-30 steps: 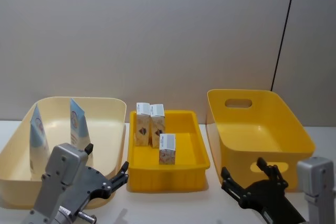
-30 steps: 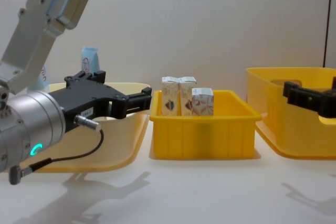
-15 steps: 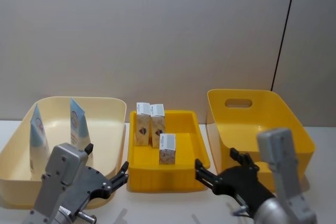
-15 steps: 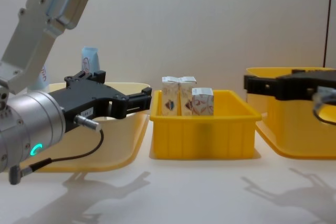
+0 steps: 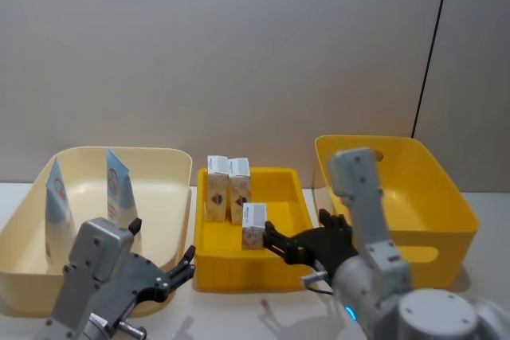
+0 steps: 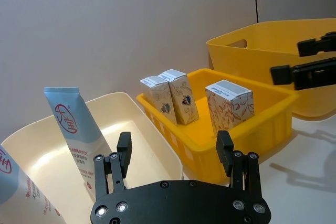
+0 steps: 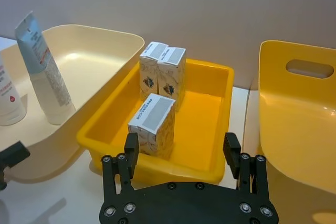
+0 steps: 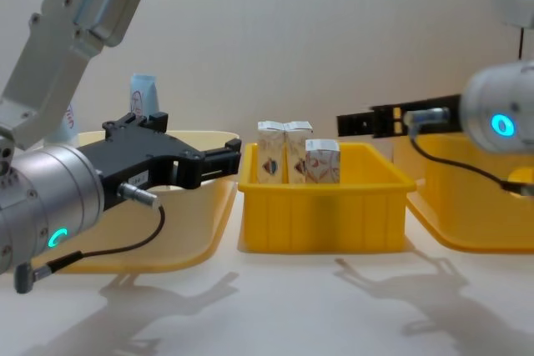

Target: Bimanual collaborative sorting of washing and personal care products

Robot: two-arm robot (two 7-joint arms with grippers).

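Three small white cartons stand in the middle yellow tray (image 5: 292, 197). Two are side by side at the back (image 5: 217, 187) (image 5: 238, 189); one stands alone nearer the front (image 5: 254, 225) (image 7: 153, 124). Two light-blue tubes (image 5: 57, 197) (image 5: 119, 185) stand upright in the cream bin (image 5: 163, 153) on the left. My right gripper (image 5: 295, 224) (image 7: 181, 145) is open and hovers at the tray's front edge, just in front of the front carton and apart from it. My left gripper (image 5: 162, 241) (image 6: 174, 148) is open and empty by the cream bin's front right corner.
A large deep yellow bin (image 5: 414, 189) with handle cut-outs stands on the right with nothing in it. The three containers sit in a row against a grey wall. White tabletop runs along the front of them.
My right arm has swung left from in front of the right bin to the front of the middle tray, close to the front carton. The left arm and the products have not moved.
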